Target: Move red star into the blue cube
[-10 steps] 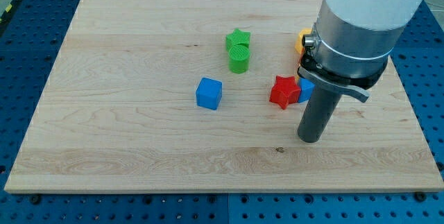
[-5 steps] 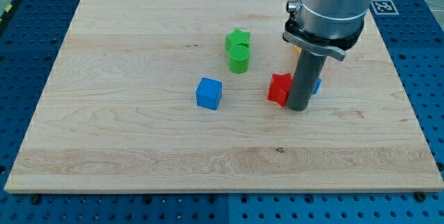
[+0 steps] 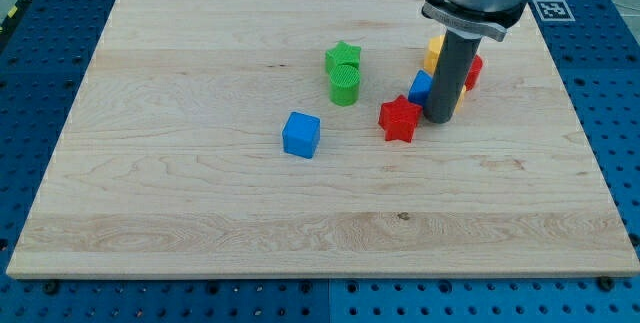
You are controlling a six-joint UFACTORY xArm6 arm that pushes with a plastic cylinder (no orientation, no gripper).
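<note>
Since the earlier frame, my tip (image 3: pixel 437 119) has travelled up the view and now sits just right of the red star (image 3: pixel 399 119), which has slid a little left and up. No claw is fitted, so nothing is gripped; the smooth dark rod only pushes. That ridged star lies right of centre, well apart from the blue cube (image 3: pixel 301 134) at mid-board. Beside the rod's left edge a second blue block (image 3: pixel 421 87) shows, partly hidden, shape unclear. Two yellow blocks (image 3: pixel 434 52) and another red block (image 3: pixel 472 71) peek out behind the rod. Above centre, a green star (image 3: pixel 343 57) touches a ribbed green cylinder (image 3: pixel 344 85). Counted: two blue, two red, two green, two yellow, on a pale grained wooden board (image 3: pixel 200 223).
</note>
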